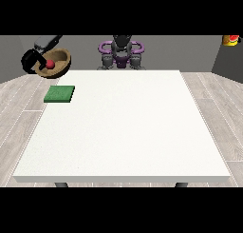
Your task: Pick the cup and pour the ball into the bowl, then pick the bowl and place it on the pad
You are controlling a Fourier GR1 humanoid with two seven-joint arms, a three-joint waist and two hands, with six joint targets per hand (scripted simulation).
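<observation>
Holding the bowl (56, 62) up in the air: the hand at the view's left (31, 60), black, sits against the bowl's left rim with its fingers curled round that edge. Bowl is brown, tilted so its opening faces the camera. Red ball (50, 64) sits inside it, low and toward the left part of the bowl. The bowl is off the table (123, 132), above and beyond its far left corner. The grey forearm runs up and to the right from that hand.

Green pad (60, 94) lies flat on the white table near the far left edge, below the bowl, not touching it; nothing on it.

Robot torso (121, 52) stands behind the table's far edge, centre. Can't spot the other hand anywhere. Can't make out a cup either. Small red-and-yellow object (231, 39) at the top right corner, well apart from the table.
</observation>
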